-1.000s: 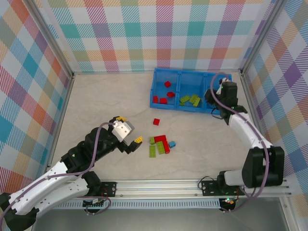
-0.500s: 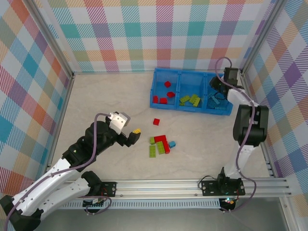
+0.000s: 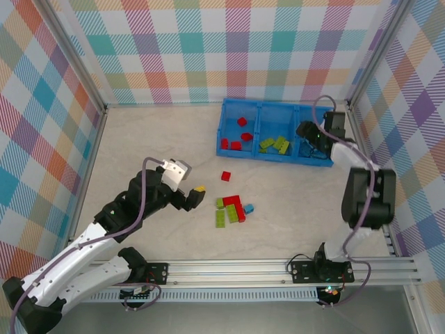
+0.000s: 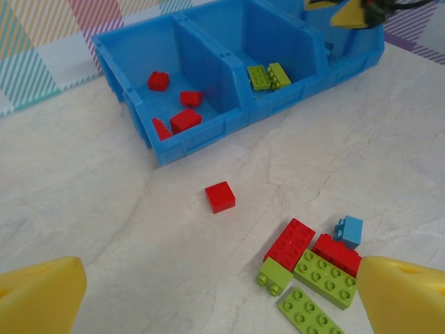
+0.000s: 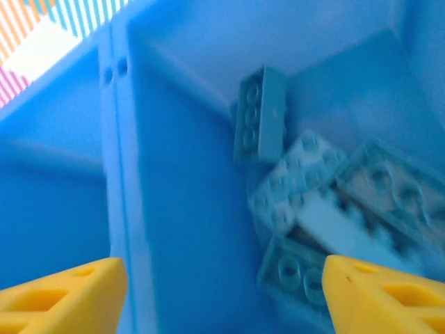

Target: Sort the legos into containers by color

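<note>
The light blue bricks (image 5: pixel 299 188) lie heaped in the end compartment of the blue tray (image 4: pixel 208 139), directly beneath my right pincer (image 5: pixel 222 296). Its yellow fingertips are spread wide with nothing between them. That view is blurred, but one brick stands on edge against the far wall, ahead of the pincer.

My left pincer (image 4: pixel 222 299) is spread wide too and holds nothing, hanging above the table (image 4: pixel 104 209). Just ahead of it, toward its right fingertip, lies a loose cluster (image 4: pixel 313 264) of two red, three lime green and one light blue brick, packed close together. A single red brick (image 4: pixel 220 197) sits farther ahead, apart from the cluster, between this pincer and the tray. Beyond it, red bricks (image 4: pixel 177 104) lie in the compartment ahead-left, and lime green bricks (image 4: pixel 268 75) in the middle one.
</note>
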`<state>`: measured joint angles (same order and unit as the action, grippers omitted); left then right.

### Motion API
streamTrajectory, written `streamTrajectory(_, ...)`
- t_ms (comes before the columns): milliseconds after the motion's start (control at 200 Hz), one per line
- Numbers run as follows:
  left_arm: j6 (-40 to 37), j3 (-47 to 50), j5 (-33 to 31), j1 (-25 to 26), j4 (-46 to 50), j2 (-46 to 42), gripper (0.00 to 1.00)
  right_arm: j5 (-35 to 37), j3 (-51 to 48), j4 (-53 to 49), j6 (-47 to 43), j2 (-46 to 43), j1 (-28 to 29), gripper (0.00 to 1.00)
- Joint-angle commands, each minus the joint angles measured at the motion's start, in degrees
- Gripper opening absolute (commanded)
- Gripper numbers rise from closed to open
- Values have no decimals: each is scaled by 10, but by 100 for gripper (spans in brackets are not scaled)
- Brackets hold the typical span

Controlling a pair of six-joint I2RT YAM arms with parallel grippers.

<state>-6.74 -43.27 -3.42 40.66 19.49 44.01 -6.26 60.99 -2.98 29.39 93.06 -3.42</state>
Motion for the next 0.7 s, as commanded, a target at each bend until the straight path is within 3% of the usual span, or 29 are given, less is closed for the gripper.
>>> streamTrajectory(0,73,-32,-39,-7,27,26,100,-51,-89,67,29,-127,0,79)
streamTrajectory(150,192,-52,-81,-6,64,101,100,-169,-156,-16,27,-288,33,78)
streamTrajectory(320,232,-76,-47,-6,31,199,100,-179,-157,-211,-49,-396,179,86)
streamTrajectory(455,246,-145,-45,-6,48,316,100,-204,-174,-298,-41,-406,263,87)
streamTrajectory(695,263,-267,-29,-4,43,529,98,-121,-146,-355,-2,-352,431,98)
